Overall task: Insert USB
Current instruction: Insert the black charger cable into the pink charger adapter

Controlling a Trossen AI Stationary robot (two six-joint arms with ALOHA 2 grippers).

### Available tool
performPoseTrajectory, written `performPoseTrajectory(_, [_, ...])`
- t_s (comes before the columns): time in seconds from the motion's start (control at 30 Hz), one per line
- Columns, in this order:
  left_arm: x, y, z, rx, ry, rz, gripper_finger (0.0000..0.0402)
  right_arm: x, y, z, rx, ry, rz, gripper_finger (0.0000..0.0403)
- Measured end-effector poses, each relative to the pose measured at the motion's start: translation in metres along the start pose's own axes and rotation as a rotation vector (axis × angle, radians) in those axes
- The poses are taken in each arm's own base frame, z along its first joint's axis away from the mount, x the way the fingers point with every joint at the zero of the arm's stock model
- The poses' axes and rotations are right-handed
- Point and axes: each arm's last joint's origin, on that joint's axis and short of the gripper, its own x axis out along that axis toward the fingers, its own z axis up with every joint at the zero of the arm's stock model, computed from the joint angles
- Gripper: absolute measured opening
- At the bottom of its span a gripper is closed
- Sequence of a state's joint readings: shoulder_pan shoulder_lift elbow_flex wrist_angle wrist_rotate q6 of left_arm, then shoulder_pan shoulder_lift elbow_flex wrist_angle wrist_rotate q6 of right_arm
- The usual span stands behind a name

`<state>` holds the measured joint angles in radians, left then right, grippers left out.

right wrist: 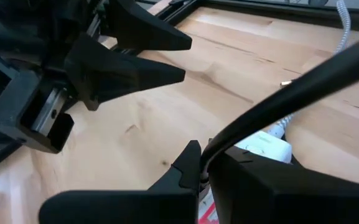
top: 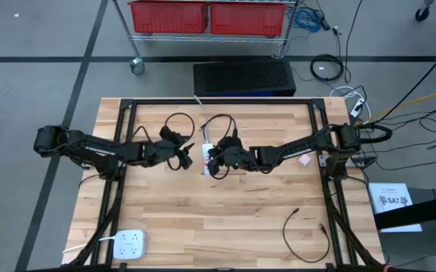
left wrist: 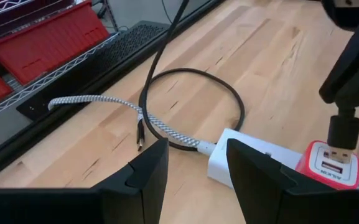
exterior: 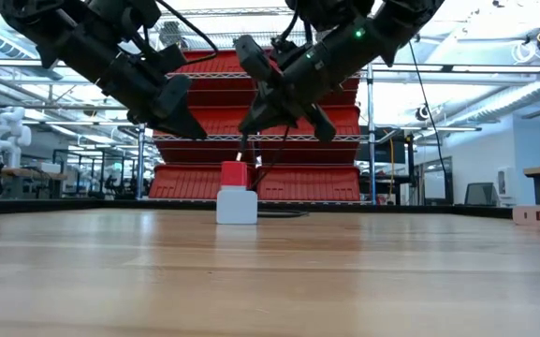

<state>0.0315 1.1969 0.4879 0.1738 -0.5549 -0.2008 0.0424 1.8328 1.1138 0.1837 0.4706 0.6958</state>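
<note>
Right gripper (left wrist: 344, 134) holds USB plug (left wrist: 343, 154) above charger (left wrist: 328, 167).

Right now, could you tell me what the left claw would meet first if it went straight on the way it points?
Probably the white charger block with its red top, lying just ahead of the open left claw. Depth is unclear; it might pass just above it.

A black USB plug (left wrist: 344, 134) is held just above the red charger (left wrist: 328, 167) on the table (left wrist: 272, 56). The left tool (left wrist: 195, 171) is seen open, near a white block (left wrist: 241, 162)
</note>
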Motion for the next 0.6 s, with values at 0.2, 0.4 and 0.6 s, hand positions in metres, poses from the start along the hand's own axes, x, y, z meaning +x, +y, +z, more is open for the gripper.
performPoseTrajectory(0.2, [0.0,0.0,0.0,-0.001,0.0,0.001,0.0169,-0.003,0.01,0.007,-0.067,-0.03,-0.018,0.0])
performPoseTrajectory(0.4, [0.0,0.0,0.0,-0.001,0.0,0.001,0.0169,-0.004,0.009,0.006,-0.11,-0.029,-0.034,0.0])
performPoseTrajectory(0.6, [0.0,0.0,0.0,-0.001,0.0,0.001,0.0169,-0.004,0.011,0.002,-0.128,-0.026,-0.044,0.0])
